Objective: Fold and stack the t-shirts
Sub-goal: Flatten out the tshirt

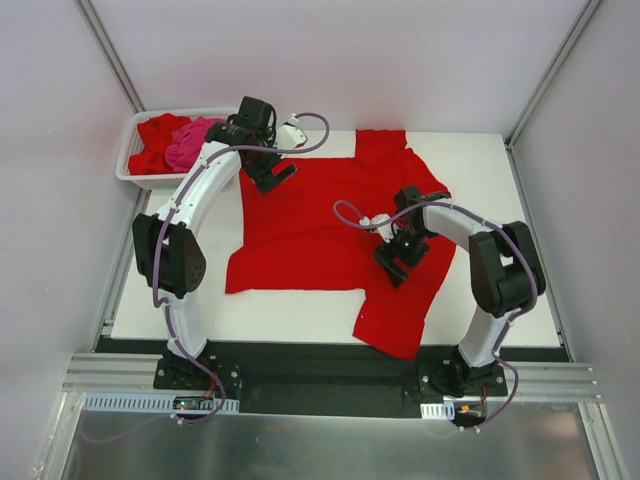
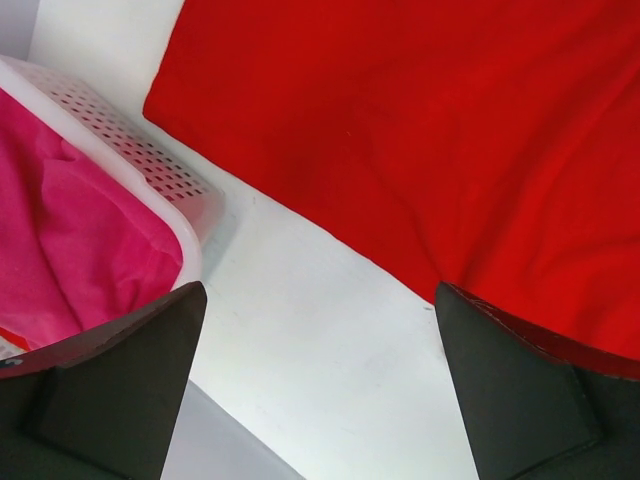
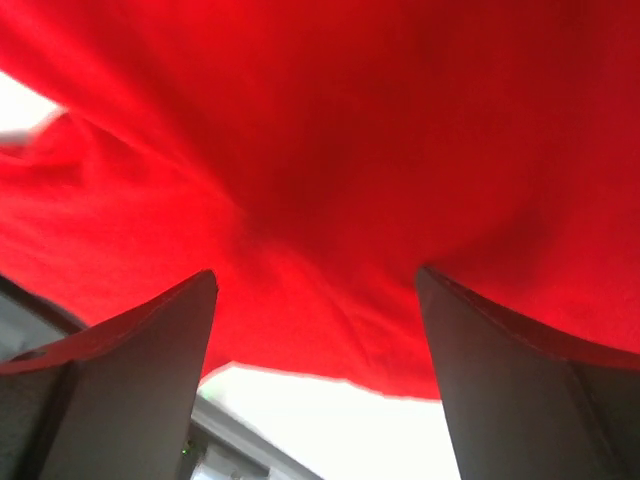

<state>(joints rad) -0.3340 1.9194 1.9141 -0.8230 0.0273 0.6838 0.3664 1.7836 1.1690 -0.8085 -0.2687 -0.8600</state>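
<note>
White tabletop (image 1: 500,190), boxed in by pale walls, carries one bright red cloth t-shirt (image 1: 310,230). It is spread mostly flat, with its right-hand portion slumped toward the near edge.

A white plastic lattice basket (image 1: 133,175) stands at the far left corner. It holds a hot pink t-shirt (image 1: 190,142) and a crumpled red t-shirt (image 1: 155,135).

- **Left gripper** (image 2: 320,290): hovers between the basket and the spread shirt's far left edge. Its fingers are spread wide and nothing is between them.
- **Right gripper** (image 3: 315,272): sits low over the shirt's right side. Its jaws are parted and red fabric fills the view ahead, but no cloth appears pinched.

**Handling:** the cloth looks light, limp and easily wrinkled. It would probably drape and drag rather than keep its shape. The best places to take hold appear to be a hem, sleeve edge or corner, pinching a single layer. Lifting two points together would likely keep the fold line straight.
</note>
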